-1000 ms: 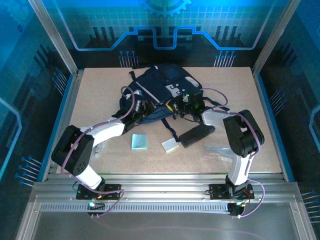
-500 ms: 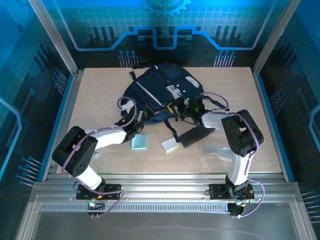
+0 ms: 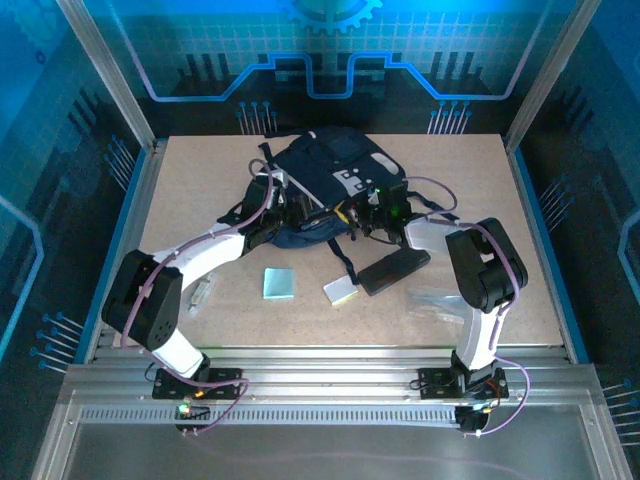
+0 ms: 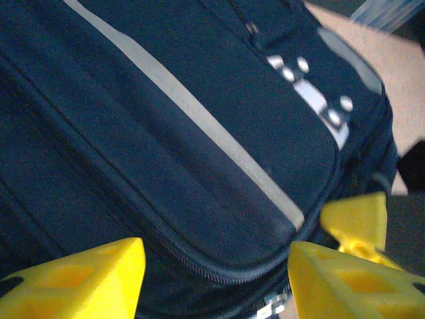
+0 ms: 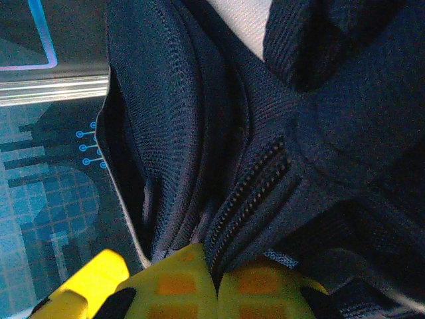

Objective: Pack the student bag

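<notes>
Jaws apart, left gripper (image 4: 214, 269) — pinching student bag (image 3: 335, 165), right gripper (image 5: 218, 282) — arms extended

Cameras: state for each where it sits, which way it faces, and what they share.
Top external: above and behind the arms, looking down on the table; both arms show, left gripper and right gripper at the student bag.
Left wrist: on the left arm, facing the bag's striped side; open yellow fingers at bottom.
Right wrist: on the right arm, facing a zipper seam; fingers shut on fabric.
Shared: the bag.
</notes>
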Robot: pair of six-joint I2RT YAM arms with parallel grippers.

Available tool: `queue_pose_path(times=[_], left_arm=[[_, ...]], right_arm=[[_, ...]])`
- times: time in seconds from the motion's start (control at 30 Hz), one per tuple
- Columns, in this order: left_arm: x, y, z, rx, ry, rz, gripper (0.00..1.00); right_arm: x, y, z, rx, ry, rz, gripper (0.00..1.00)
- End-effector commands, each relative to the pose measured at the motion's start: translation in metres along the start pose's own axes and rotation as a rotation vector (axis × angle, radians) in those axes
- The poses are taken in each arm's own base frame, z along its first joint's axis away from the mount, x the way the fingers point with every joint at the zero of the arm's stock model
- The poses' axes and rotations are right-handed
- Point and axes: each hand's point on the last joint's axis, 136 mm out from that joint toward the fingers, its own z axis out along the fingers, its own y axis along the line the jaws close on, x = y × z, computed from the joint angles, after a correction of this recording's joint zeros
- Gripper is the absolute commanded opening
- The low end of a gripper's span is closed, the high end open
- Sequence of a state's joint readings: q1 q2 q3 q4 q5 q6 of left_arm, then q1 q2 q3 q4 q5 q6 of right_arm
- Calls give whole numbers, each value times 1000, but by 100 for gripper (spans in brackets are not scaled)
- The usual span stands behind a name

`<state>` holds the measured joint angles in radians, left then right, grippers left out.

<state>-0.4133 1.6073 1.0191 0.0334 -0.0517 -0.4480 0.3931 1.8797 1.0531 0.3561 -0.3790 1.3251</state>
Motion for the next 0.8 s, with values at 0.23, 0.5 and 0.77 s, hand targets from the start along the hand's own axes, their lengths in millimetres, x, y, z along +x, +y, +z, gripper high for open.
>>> queue_pose_path(times=[0.23, 0.5, 0.77], left_arm=[[65, -8, -2, 114, 308, 74, 59], [71, -14, 20, 163, 333, 81, 55], [57, -27, 37, 196, 328, 104, 50]], right_arm=[[-22, 18, -10, -31, -34, -81, 0], [-22, 24, -13, -32, -38, -101, 0], [-21, 26, -15, -33, -38, -109, 0]])
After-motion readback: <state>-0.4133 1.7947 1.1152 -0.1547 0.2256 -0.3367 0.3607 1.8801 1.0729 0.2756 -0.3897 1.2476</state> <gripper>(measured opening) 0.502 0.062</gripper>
